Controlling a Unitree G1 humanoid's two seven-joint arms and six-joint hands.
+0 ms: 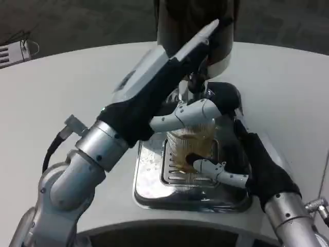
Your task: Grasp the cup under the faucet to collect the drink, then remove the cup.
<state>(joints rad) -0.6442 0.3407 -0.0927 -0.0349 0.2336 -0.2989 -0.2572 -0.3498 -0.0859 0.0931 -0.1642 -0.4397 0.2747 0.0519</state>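
- Clear ribbed plastic: we see the cup (193, 141) standing on the slotted grate of the metal drip tray (154, 180), partly filled with amber drink.
- We note the cup sits directly below the faucet (194, 85) of the dark drink dispenser (177, 23), which stands at the far side of the white table (67, 92).
- We see the right hand (247, 162) open around the cup, not yet gripping it: a white finger of the left hand runs across its upper wall and a white and black finger of the right hand is near its base, with the black palm at the cup's right side.
- We see the left hand (172, 69) reaching up over the cup toward the dispenser, fingers stretched out long, the tips at the dispenser's front above the faucet. We cannot tell whether they press anything; nothing is visibly held in that hand.
- The left forearm is silver, with a black cable at the elbow side and a small green light near the wrist.
- Drip tray shows a shiny wet patch on its left part, beside the grate.
- Writing: we find no brand, label or lettering that can be read on cup, tray or dispenser; the picture is too soft there.
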